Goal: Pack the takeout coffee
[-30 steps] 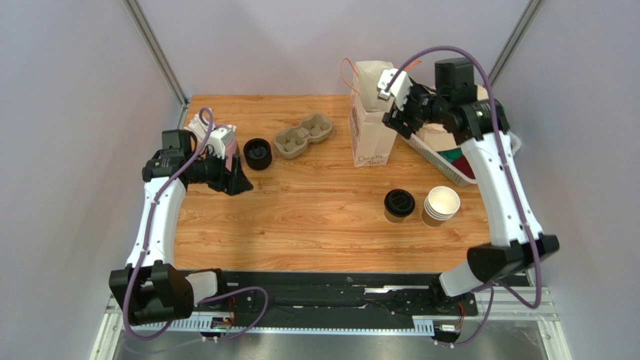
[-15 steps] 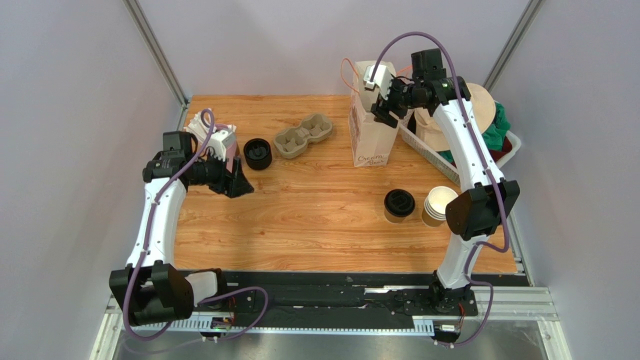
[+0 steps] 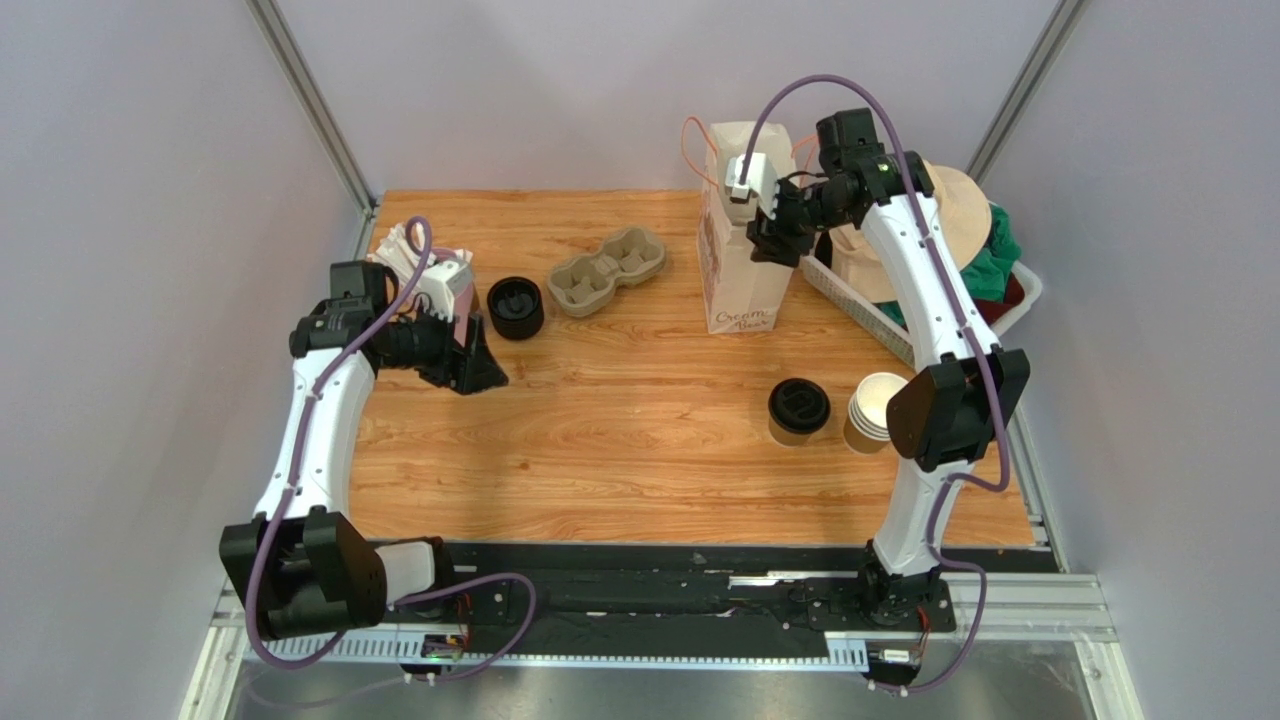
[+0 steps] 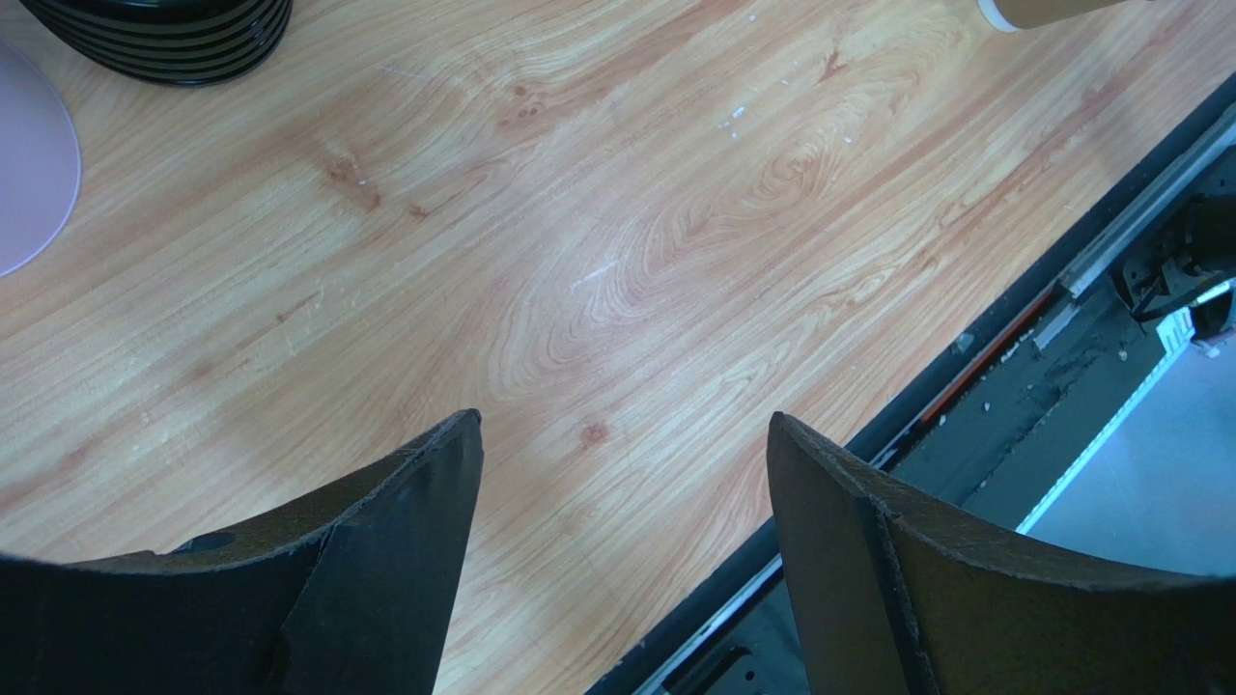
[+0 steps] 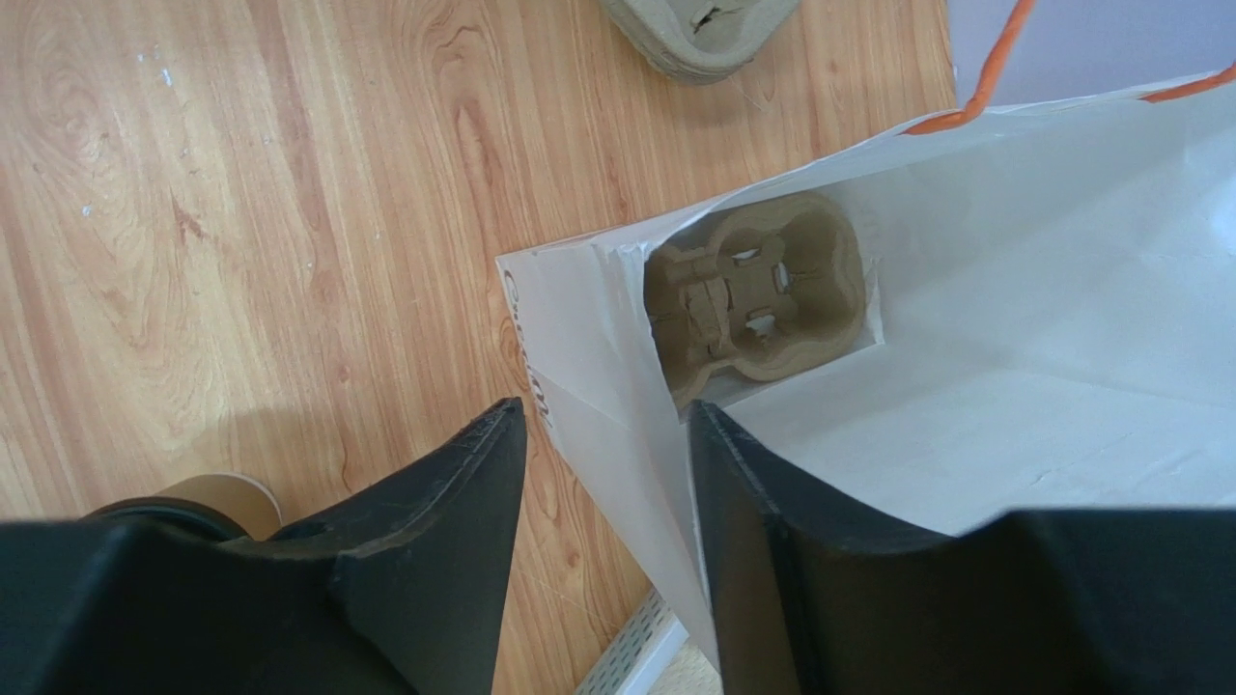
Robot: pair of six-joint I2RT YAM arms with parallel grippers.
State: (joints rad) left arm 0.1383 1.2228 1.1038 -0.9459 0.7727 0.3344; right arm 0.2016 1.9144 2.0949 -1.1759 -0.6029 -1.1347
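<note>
The takeout coffee (image 3: pixel 798 408), a brown paper cup with a black lid, stands on the table right of centre, away from both grippers. Behind it stands a white paper bag (image 3: pixel 742 255) with its mouth open. My right gripper (image 3: pixel 769 233) is at the bag's top right rim. In the right wrist view that gripper (image 5: pixel 607 410) straddles the bag's wall (image 5: pixel 610 348): one finger is inside, one outside, and a gap still shows on the outer side. A cardboard cup carrier (image 5: pixel 755 297) lies in the bag's bottom. My left gripper (image 3: pixel 473 365) hovers open and empty over the left of the table.
A stack of lidless brown cups (image 3: pixel 879 408) stands right of the coffee. A pile of black lids (image 3: pixel 516 308) and a second cup carrier (image 3: pixel 607 272) sit at the back left. A white basket (image 3: pixel 902 338) with a hat and cloth is at the right edge.
My right arm came down at the bag's rim, and its jaws have narrowed around the bag's wall. The left arm has stayed still.
</note>
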